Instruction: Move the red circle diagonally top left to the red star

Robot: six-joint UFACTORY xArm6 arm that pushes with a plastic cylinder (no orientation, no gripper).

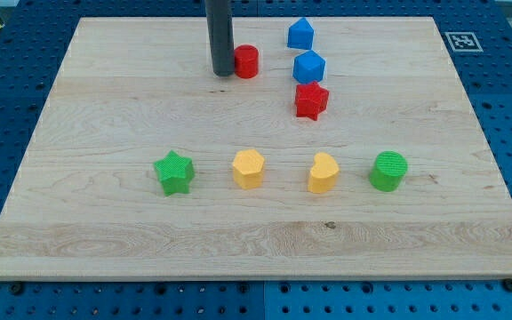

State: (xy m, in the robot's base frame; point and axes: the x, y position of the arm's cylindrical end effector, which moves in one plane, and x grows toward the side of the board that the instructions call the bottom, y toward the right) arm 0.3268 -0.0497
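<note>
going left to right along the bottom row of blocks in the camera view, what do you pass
green star block → yellow hexagon-like block → yellow heart-like block → green round cylinder block

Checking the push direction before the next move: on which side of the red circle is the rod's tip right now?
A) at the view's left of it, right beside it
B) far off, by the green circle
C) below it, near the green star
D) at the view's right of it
A: my tip stands right against the view's left side of the red circle, with the red star off to the circle's lower right.
</note>
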